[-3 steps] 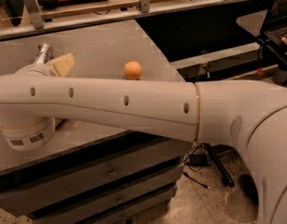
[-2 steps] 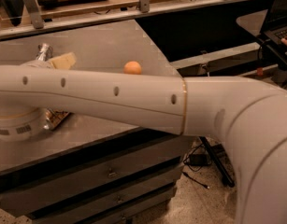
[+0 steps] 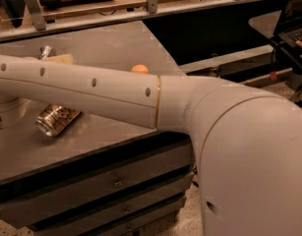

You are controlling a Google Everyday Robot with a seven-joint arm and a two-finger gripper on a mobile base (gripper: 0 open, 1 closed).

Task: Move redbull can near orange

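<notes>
We see only the shiny silver top of the redbull can (image 3: pixel 47 50), toward the far left corner of the worktop (image 3: pixel 106 38); the arm (image 3: pixel 91 90) hides the rest. The orange (image 3: pixel 139 69) peeks over the arm to the right of the can, well apart. A gold-brown can (image 3: pixel 54 119) lies on its side nearer the front. The gripper sits mostly hidden behind the arm at the left, so we cannot tell its grip.

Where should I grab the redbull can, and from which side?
Probably across the slim body of the redbull can, from above. Only its shiny end shows over the arm, so its pose is unclear. The gripper is mostly hidden behind the arm, at the left.
</notes>
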